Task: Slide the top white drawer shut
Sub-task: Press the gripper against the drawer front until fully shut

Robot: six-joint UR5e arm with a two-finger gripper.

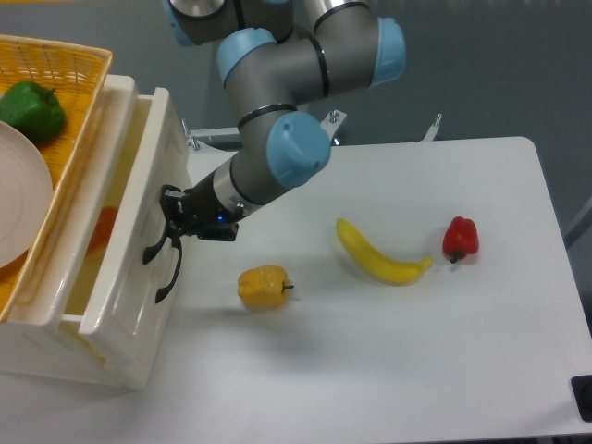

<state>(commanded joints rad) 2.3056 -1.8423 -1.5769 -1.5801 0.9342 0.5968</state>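
Top white drawer (125, 277) stood part open, glossy plastic, its panelled front facing the end effector (172, 215); that front lay directly left of the fingers, long axis running away from camera; end effector pressed beside the black curved handle (169, 268); finger spacing unclear; yellow wicker basket (69, 65) above.

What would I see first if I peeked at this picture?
The big grey and blue robot arm in the middle, its gripper pressed against the top white drawer on the left. Then the bright fruit on the table: a yellow banana and a red pepper.
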